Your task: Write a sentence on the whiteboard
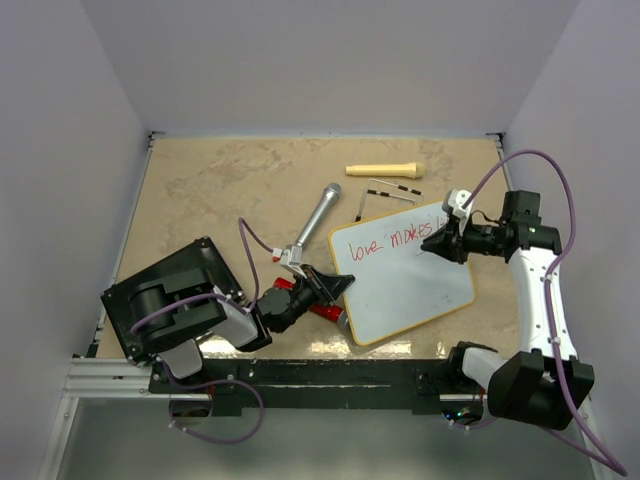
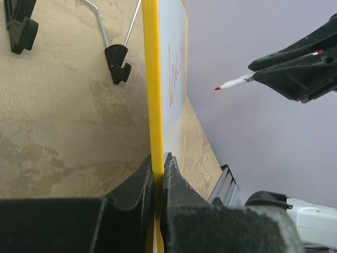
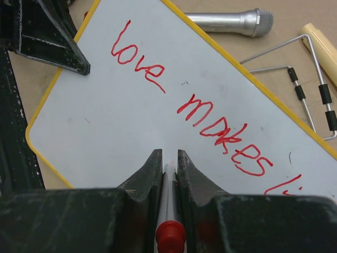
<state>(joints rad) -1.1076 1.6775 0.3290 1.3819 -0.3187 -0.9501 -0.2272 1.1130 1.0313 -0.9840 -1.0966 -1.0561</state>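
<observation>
The whiteboard, yellow-framed, lies tilted at the table's middle right. The sentence in red runs along its top: "love makes" and the start of a third word. My left gripper is shut on the board's left edge; in the left wrist view its jaws pinch the yellow frame. My right gripper is shut on a red marker above the board's upper right. In the left wrist view the marker tip stands off the board face. The right wrist view shows the writing on the whiteboard.
A silver microphone lies left of the board. A cream handle and a wire stand with black sleeves lie behind it. A black box sits at the left. A red object lies under the left gripper.
</observation>
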